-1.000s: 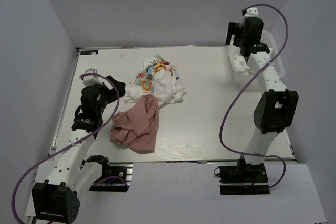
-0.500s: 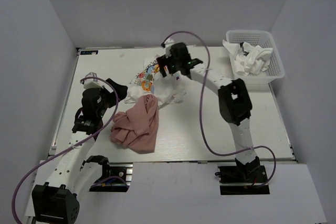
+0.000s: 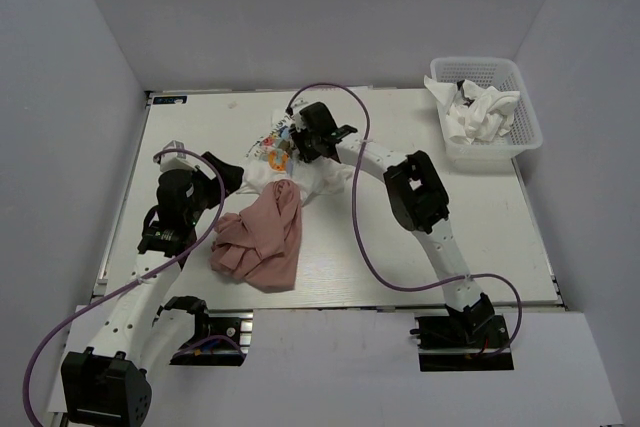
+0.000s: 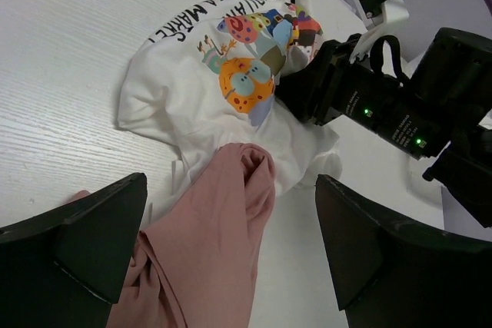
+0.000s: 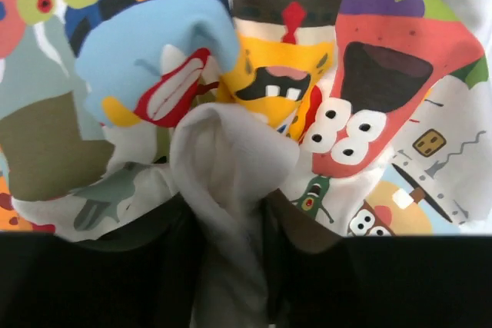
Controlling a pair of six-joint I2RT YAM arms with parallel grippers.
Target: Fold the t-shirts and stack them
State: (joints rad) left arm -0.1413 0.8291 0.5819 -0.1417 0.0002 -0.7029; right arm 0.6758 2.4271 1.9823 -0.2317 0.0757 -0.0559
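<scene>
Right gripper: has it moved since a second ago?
Yes. The right gripper swung left, from over the white plastic basket to the printed white t-shirt.

We see a pale, wood-grained table [image 3: 400, 237]. Toward eleven o'clock from its middle lies a crumpled white printed t-shirt [image 3: 262, 162]. At eight o'clock lies a bunched pink t-shirt [image 3: 262, 237], its far tip overlapping the white one's near edge. At two o'clock, in the corner, stands a white lattice basket [image 3: 482, 153].
</scene>
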